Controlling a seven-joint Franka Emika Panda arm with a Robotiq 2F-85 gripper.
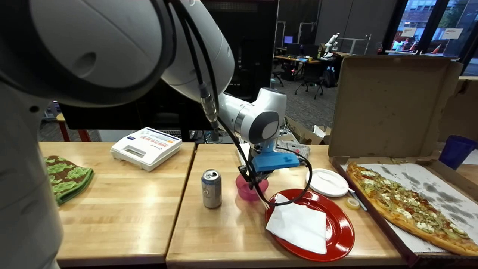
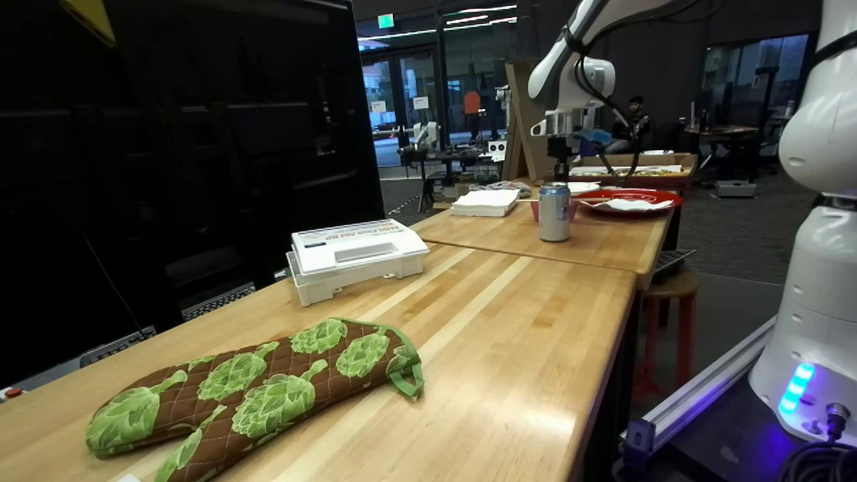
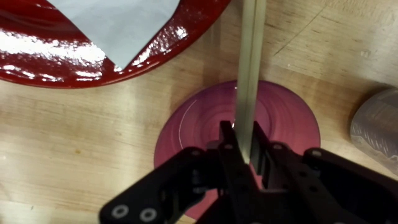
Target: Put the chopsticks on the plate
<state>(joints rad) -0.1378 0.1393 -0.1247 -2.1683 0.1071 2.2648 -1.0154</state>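
Two chopsticks (image 3: 249, 71): pale tan, straight, side by side; gripped by the hand (image 3: 241, 126) over the bowl (image 3: 289, 124). In the wrist view they run past the rim of the plate (image 3: 199, 15); contact with plate or bowl cannot be told.
Hand: closed on the chopsticks, with fingers (image 3: 227, 133) on either side of them.
Plate: round, glossy red, flat on the tabletop (image 1: 227, 239), just beside the bowl.
Napkin (image 1: 298, 228): white, lying on the plate and hiding part of it.
Bowl: pink, see-through, beneath the hand, between the plate and the can (image 1: 211, 189).
Can: silver and blue, upright, shown in both exterior views.
Small dish (image 1: 328, 182): white, round, near the plate's far edge in an exterior view.
Tape roll (image 1: 352, 207): yellowish, between the plate and the pizza box (image 1: 392, 108).
Pizza box: cardboard, lid raised, a long piece of pizza (image 1: 407, 207) inside.
Case (image 2: 358, 258): white, lid down, on the adjoining tabletop (image 2: 502, 375).
Oven mitt (image 2: 281, 388): brown with green print, lying near the case.
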